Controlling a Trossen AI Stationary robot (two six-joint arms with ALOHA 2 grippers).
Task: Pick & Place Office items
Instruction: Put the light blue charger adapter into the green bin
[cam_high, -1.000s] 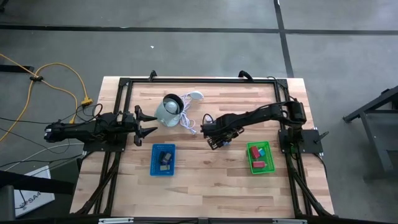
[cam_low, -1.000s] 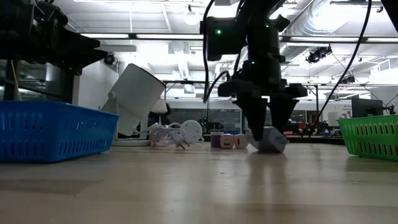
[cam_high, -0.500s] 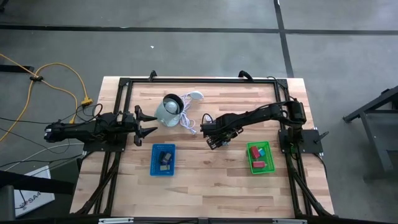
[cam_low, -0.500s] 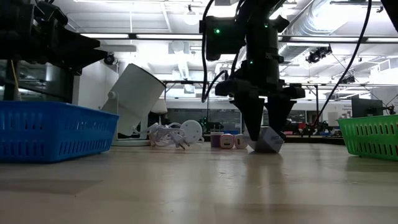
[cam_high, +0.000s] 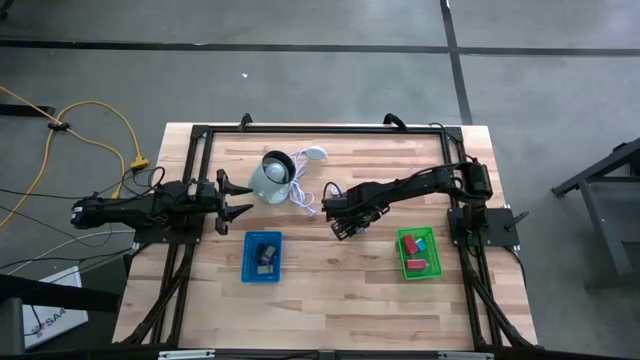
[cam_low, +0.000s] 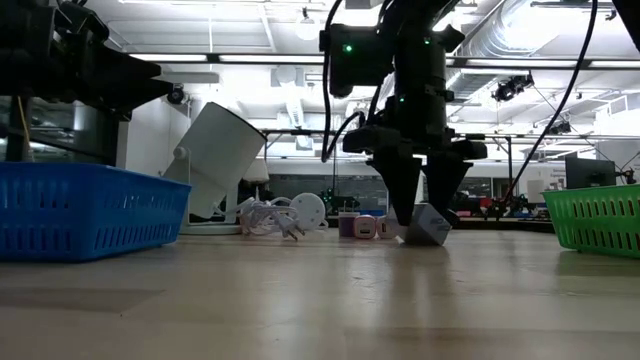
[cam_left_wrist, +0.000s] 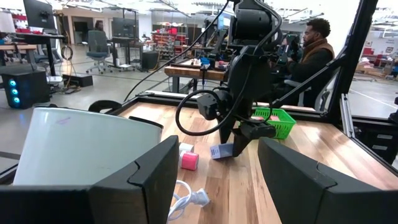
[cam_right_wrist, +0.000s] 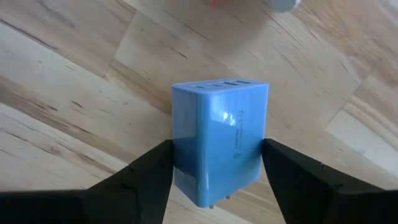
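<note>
The right gripper (cam_right_wrist: 214, 180) is down at the wooden table (cam_high: 330, 290), its two dark fingers (cam_right_wrist: 146, 180) pinching a pale-blue block (cam_right_wrist: 219, 143) by its side faces. Only the right wrist view shows the block's form: a smooth, glossy rectangular body with a row of slots in one end and metal prongs at the other. In the low view the same block (cam_low: 428, 224) stands tilted, one lower edge on the table, with small pink and white blocks (cam_low: 362, 226) just beside it to the left of the gripper. The high view hides the block under the arm but shows a green tray (cam_high: 418, 252) off to the gripper's side, holding red and teal pieces. The left gripper (cam_left_wrist: 217, 180) waits at the table's left edge, fingers spread, holding nothing; ahead of it lies a smooth grey-white round object (cam_left_wrist: 81, 146) with white cord. A blue mesh-walled tray (cam_high: 263, 257) sits near it.
</note>
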